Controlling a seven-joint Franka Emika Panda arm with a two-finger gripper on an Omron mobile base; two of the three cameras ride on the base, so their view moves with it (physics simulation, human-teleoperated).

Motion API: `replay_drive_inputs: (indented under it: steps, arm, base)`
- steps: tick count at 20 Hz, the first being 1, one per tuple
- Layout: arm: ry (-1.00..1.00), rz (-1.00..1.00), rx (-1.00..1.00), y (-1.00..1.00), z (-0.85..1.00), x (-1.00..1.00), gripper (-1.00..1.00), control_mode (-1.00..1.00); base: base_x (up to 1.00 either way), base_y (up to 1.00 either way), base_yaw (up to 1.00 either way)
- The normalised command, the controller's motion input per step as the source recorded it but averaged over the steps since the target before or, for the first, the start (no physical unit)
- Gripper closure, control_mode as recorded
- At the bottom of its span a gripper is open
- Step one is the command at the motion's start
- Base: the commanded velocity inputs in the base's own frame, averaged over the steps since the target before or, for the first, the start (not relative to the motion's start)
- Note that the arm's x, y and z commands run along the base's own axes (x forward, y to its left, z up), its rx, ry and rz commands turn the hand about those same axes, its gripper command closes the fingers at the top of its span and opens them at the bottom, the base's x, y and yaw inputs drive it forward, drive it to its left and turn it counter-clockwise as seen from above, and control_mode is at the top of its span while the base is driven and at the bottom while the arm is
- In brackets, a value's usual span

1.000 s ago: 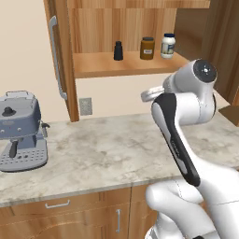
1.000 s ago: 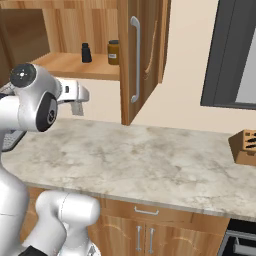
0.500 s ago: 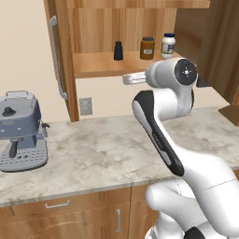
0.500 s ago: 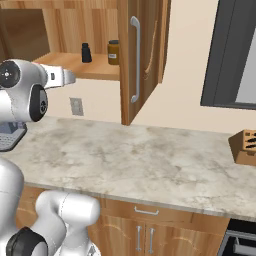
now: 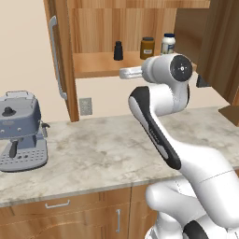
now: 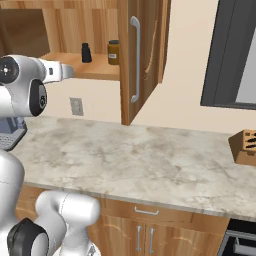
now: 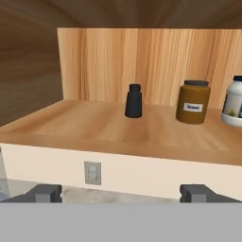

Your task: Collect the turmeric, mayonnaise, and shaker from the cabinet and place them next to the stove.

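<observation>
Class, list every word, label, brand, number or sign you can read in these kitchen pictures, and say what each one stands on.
None can be read.
Turmeric jar: pale label with dark marks, too blurred to read.
Mayonnaise jar: dark label band, no legible text.
Shaker: no marking shows.

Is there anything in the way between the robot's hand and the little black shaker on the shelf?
Nothing visible is. The cabinet stands open, and in the hand view the open gripper faces the shaker across bare shelf; the turmeric and mayonnaise stand off to one side.

A home kitchen: marble bench (image 5: 107, 149), wooden cabinet (image 5: 63, 60) with jars, coffee machine (image 5: 21, 128), knife block (image 6: 243, 147), drawers below.
</observation>
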Motion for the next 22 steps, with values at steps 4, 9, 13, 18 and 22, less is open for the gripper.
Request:
replay_drive_inputs:
  steps: [4,9,13,18,22]
  arm:
    - [0.00,0.00,0.00,0.00,0.00,-0.01,-1.00,-1.00]
    - [0.00,0.00,0.00,0.12,0.00,0.27,-1.00,-1.00]
    - [0.00,0.00,0.00,0.00,0.00,0.20,-1.00,-1.00]
    - [0.00,0.00,0.00,0.00,0.07,0.33,-1.00,-1.00]
    - [0.00,0.00,0.00,0.02,0.03,0.60,-1.00,-1.00]
  base:
    - [0.00,0.00,0.00]
    - [0.00,0.00,0.00]
    - [0.00,0.00,0.00]
    - [0.00,0.00,0.00]
    - [0.00,0.00,0.00]
